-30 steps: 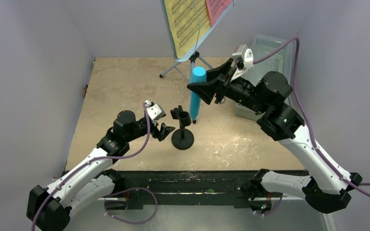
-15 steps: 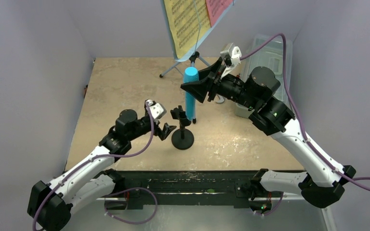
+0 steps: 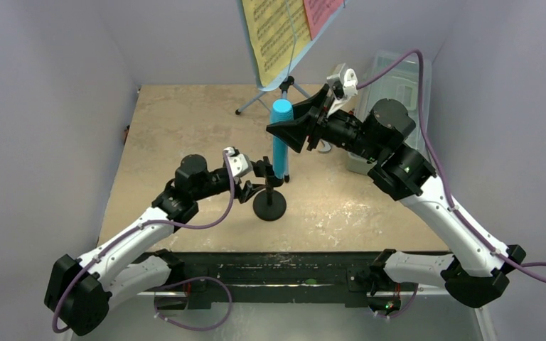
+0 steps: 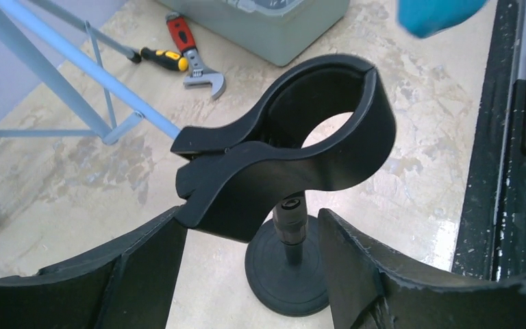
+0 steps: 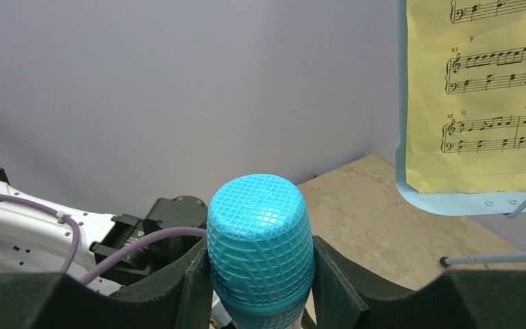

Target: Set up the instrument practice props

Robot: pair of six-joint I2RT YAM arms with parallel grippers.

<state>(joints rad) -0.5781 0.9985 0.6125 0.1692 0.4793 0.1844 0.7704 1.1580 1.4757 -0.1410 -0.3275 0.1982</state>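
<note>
Left pincer fingers apart, straddling the clip of the black mic stand; no squeeze visible; stand upright mid-bench. Cyan microphone upright, tail just beside the clip, not seated in it; right pincer clamped on its head end. Music stand at bench rear, yellow page and pink page on it.

A clear plastic lidded box sits at the right rear of the beige marbled table. Just beside the box lie a red-handled wrench and a screwdriver with a yellow-and-black handle. The screwdriver's handle end meets the wrench.
</note>
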